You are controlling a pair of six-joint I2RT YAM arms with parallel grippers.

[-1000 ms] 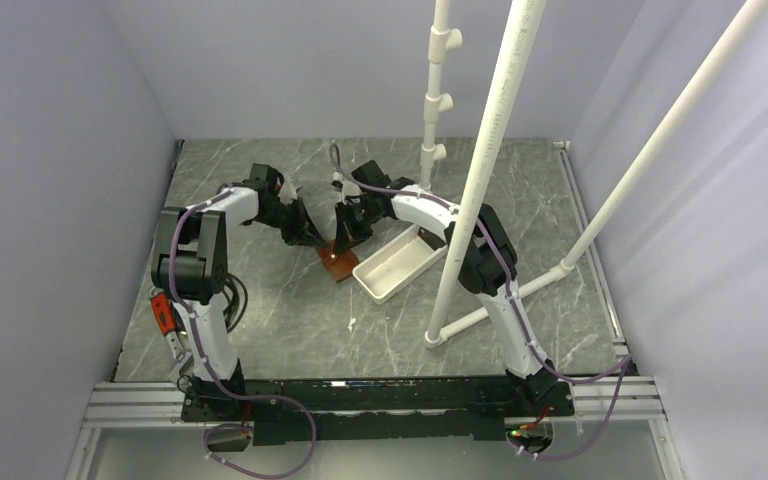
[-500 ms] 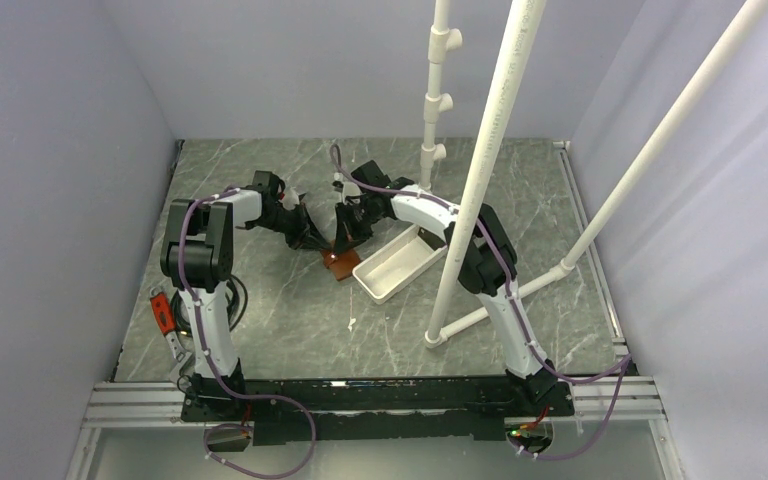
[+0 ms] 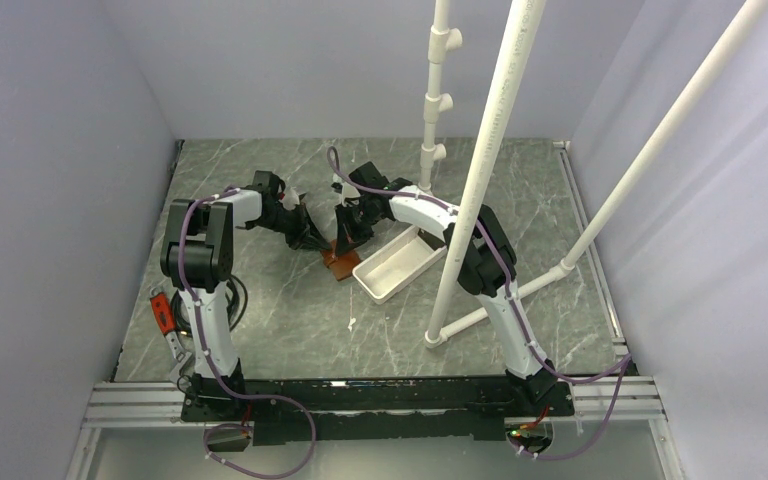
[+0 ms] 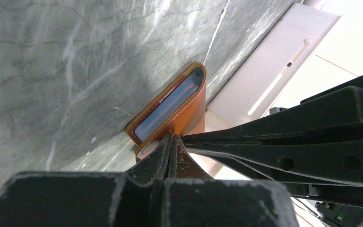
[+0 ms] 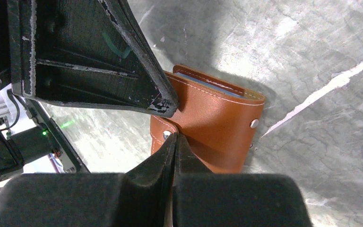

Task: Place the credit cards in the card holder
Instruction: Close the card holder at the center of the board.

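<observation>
The brown leather card holder (image 3: 340, 262) lies folded almost shut on the marble table, between my two grippers. In the left wrist view the card holder (image 4: 189, 113) shows the edges of clear, bluish plastic sleeves (image 4: 163, 111) inside its fold. The same edges show in the right wrist view (image 5: 208, 81). No cards are in view. My left gripper (image 4: 171, 138) is shut, its tips against the holder's near flap. My right gripper (image 5: 175, 135) is shut, its tips on the holder (image 5: 222, 123) by a snap stud. The two grippers nearly touch over it.
A long white tray (image 3: 392, 262) lies just right of the holder, touching or almost touching it. White PVC pipes (image 3: 480, 170) stand upright right of the tray and behind it. A red-handled tool (image 3: 163, 312) lies by the left arm's base.
The left arm has swung its elbow in a little, its gripper already at the holder. The holder looks more folded and a little smaller than a second ago. The right gripper has barely moved.
</observation>
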